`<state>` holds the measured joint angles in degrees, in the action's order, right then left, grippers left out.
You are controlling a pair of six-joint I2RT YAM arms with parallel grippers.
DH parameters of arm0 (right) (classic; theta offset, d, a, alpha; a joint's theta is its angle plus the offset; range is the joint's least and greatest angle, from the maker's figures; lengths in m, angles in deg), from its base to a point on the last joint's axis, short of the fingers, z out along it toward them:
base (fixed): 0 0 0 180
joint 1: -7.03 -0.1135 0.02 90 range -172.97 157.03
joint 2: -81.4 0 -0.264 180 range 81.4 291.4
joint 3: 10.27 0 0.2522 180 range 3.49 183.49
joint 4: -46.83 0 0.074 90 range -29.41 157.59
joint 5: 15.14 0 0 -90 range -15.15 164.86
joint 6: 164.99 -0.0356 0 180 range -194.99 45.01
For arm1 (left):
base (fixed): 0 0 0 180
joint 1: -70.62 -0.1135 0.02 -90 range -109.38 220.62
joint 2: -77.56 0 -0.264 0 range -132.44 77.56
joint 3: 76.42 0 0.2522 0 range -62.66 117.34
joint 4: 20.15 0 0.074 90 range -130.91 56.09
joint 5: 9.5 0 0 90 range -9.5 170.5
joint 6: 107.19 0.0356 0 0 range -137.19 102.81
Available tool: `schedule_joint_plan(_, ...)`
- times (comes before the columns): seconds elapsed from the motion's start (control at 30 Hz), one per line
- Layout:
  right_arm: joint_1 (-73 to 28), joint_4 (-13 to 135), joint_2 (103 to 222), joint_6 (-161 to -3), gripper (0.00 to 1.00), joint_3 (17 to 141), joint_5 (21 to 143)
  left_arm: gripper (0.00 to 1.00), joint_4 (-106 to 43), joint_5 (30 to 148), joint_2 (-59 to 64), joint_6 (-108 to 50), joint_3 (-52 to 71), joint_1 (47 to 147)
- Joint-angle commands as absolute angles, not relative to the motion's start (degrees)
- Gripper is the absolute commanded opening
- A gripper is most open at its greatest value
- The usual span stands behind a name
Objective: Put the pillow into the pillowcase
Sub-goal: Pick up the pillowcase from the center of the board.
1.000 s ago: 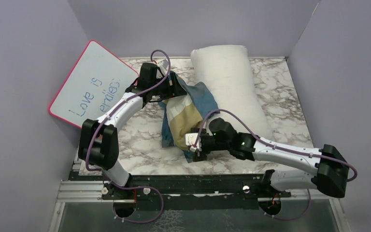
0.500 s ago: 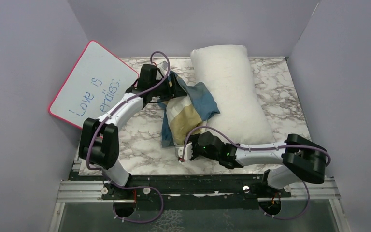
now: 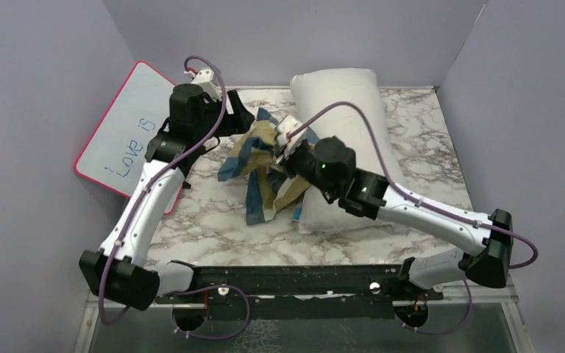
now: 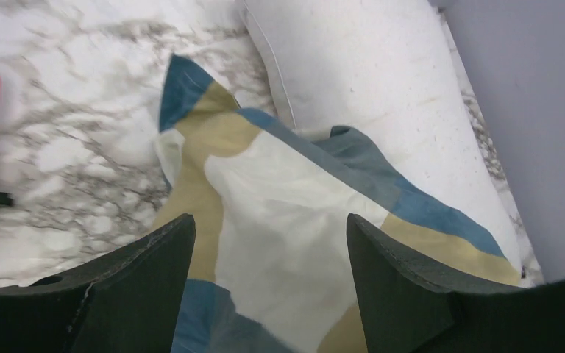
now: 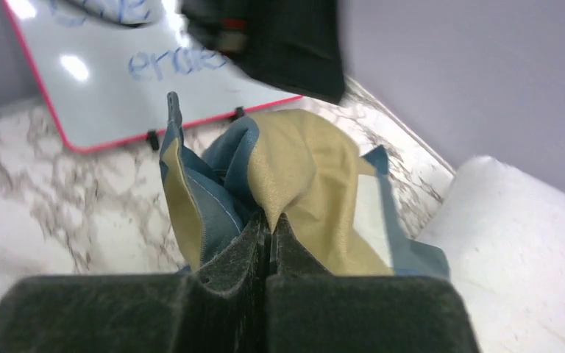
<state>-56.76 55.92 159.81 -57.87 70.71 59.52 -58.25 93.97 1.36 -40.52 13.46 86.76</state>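
Checked pillowcase [image 3: 261, 165] bunched against the white pillow's [image 3: 342, 110] left side seen from above, right gripper [image 3: 283, 153] beside the pillow, left gripper [image 3: 244, 119] further left, left wrist view, fingers [image 4: 147, 294] spread wide over the pillowcase, right wrist view, fingers [image 5: 228, 257] clamped on its tan fold

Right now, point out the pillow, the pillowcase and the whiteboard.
pillow [image 3: 349, 103], top external view, on its plump far end.
pillowcase [image 4: 287, 213], left wrist view, on its cream block.
whiteboard [image 3: 114, 129], top external view, on its white writing face.
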Motion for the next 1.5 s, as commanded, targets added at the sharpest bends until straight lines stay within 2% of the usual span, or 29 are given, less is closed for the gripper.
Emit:
schedule_joint_plan(0.0,-48.70,71.48,157.44,-79.46,0.01,78.84,62.65,0.76,-63.41,81.39,9.78,-34.17,14.23,86.79)
schedule_joint_plan(0.13,-41.66,75.20,155.75,-87.35,0.01,82.88,63.70,0.75,-60.97,85.58,14.27,-32.39,10.20,86.79)
schedule_joint_plan(0.2,-38.47,77.70,156.10,-88.61,0.01,85.14,62.39,0.71,-57.21,89.61,16.37,-33.44,6.35,86.79)
schedule_joint_plan(0.3,-34.02,80.65,157.00,-89.65,0.01,86.96,60.83,0.67,-44.55,98.83,21.20,-29.68,-4.47,87.02)
schedule_joint_plan(0.47,-29.36,79.10,155.80,-91.27,0.01,85.04,65.99,0.68,-28.12,100.37,28.56,-15.85,-21.47,89.19)
schedule_joint_plan(0.67,-28.16,78.11,155.20,-91.93,0.01,83.81,69.77,0.74,-26.44,100.03,26.16,-4.63,-23.36,89.38)
schedule_joint_plan(1.0,-27.96,75.27,153.68,-92.01,0.01,82.08,73.21,0.71,-19.85,95.81,18.58,4.85,-23.45,89.47)
schedule_joint_plan(1.1,-27.95,75.08,153.10,-91.73,0.01,82.74,72.98,0.68,-19.16,99.44,18.19,5.13,-21.95,89.59)
schedule_joint_plan(1.23,-27.88,74.88,152.78,-91.52,0.01,83.31,72.84,0.70,-19.96,105.64,18.20,5.13,-21.35,90.15)
schedule_joint_plan(1.47,-27.91,73.82,152.03,-91.97,0.01,82.33,73.81,0.70,-20.20,105.32,15.53,7.24,-22.77,90.87)
